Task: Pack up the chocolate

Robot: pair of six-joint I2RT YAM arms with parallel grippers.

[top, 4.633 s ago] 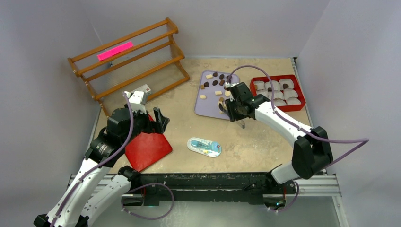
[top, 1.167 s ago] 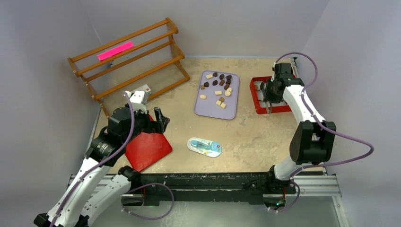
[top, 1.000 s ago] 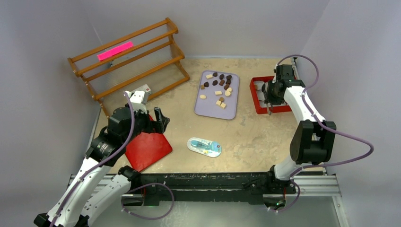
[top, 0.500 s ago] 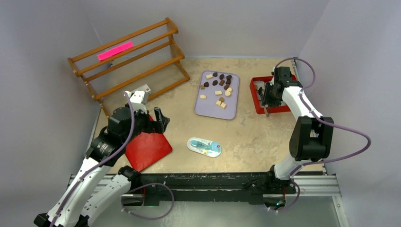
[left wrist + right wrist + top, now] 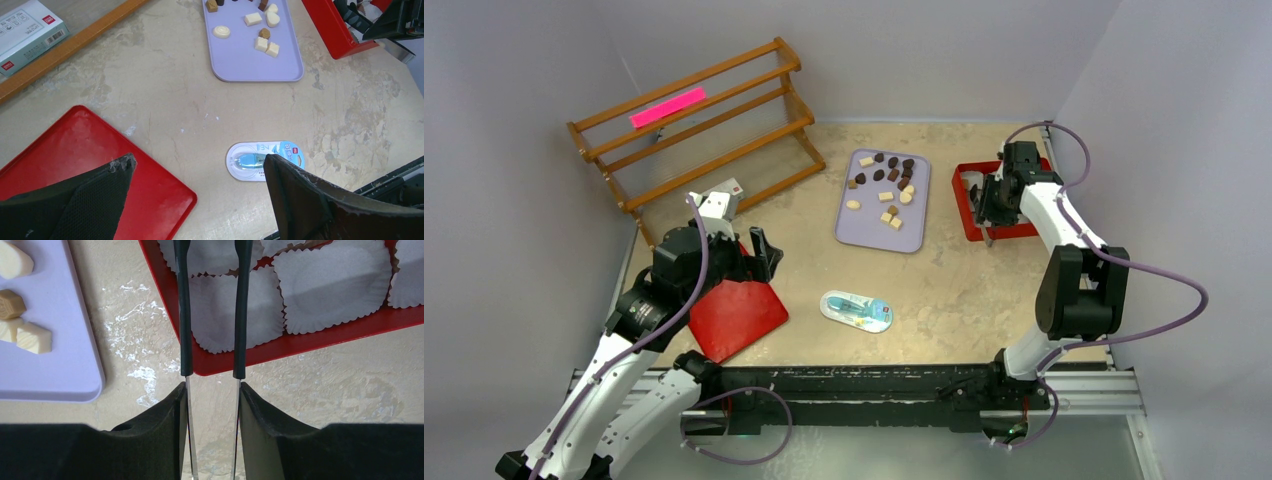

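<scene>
The right jaws are clenched on tweezers, pressing the two bare steel blades so the long prongs reach out ahead. That probably suits pieces far too small for the blunt black fingers. The prongs are sleeved in black and stand parallel with a gap between them, over the left end of the red box at the far right of the desk. Their tips run off the top of the wrist view and the arm hides them from above, so I cannot tell whether a piece sits between them. The left jaws are released, spread wide and grasping nothing, high above the flat red lid at the near left, seemingly parked out of the way.

The chocolate lies loose on the purple tray, just left of the box, apart from the tweezers. The pieces are small and smooth, some dark brown and some cream. Most are blocky, one is a round button and one is heart-shaped. The tray is smooth lilac plastic with rounded corners and a low lip, enough to stop pieces sliding off. The box is glossy hard red plastic with a raised rim. It is filled edge to edge with white paper cups, thin and pleated with scalloped edges, likely to keep each piece separate. The cups in the wrist view look empty. The desk is mottled beige, like stone, with white scuffs.
</scene>
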